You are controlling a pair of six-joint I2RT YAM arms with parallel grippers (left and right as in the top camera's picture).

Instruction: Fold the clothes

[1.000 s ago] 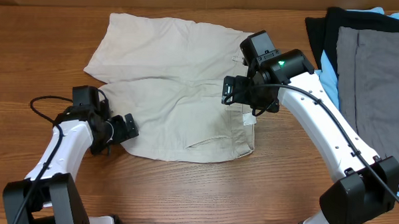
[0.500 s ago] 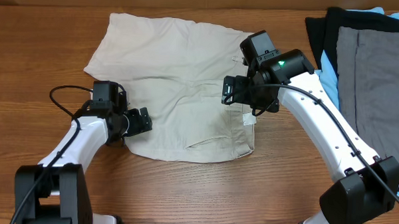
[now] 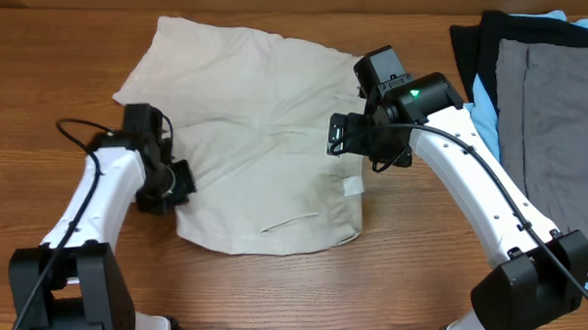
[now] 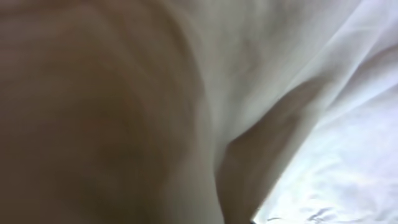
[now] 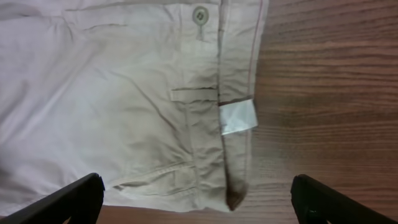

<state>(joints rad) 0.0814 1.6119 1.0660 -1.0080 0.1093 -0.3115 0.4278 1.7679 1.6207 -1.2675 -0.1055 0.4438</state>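
The clothes, a pair of pale beige shorts [image 3: 266,135], lie spread across the middle of the wooden table. My left gripper [image 3: 171,185] sits at the left hem of the near leg, shut on that edge. Blurred beige cloth [image 4: 249,62] fills the left wrist view and hides the fingers. My right gripper [image 3: 358,148] hovers open above the waistband at the shorts' right side. In the right wrist view the waistband with its small white label [image 5: 238,117] and a button [image 5: 199,14] lies between the wide-apart fingertips [image 5: 68,199], untouched.
A pile of black, grey and light-blue garments [image 3: 541,105] covers the table's far right. Bare wood [image 3: 62,59] lies left of the shorts. The left arm's black cable [image 3: 75,128] loops beside it.
My left gripper reached onto the near leg's hem, closed and pulled back left. The whole shorts slid a little left with it. The right arm has not moved.
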